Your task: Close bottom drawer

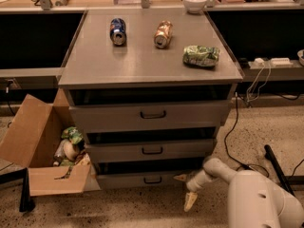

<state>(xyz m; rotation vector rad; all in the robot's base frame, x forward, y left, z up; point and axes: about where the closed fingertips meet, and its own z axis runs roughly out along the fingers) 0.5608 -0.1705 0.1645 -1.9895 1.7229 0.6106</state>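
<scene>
The bottom drawer (142, 180) is the lowest of three grey drawers in the metal cabinet, with a small dark handle (152, 179) at its centre. Its front stands slightly forward of the cabinet, with a dark gap above it. My gripper (186, 190) is low, just in front of the right end of this drawer's front panel. It is open and empty: one pale fingertip (180, 177) points left toward the panel and the other (190, 202) points down at the floor. My white arm (256, 198) comes in from the lower right.
An open cardboard box (42, 148) with rubbish stands on the floor left of the cabinet. The cabinet top (147, 61) carries two cans (118, 31) (162, 33), a crumpled green bag (201, 55) and a white bowl (195, 2). Cables (237, 127) trail on the floor at the right.
</scene>
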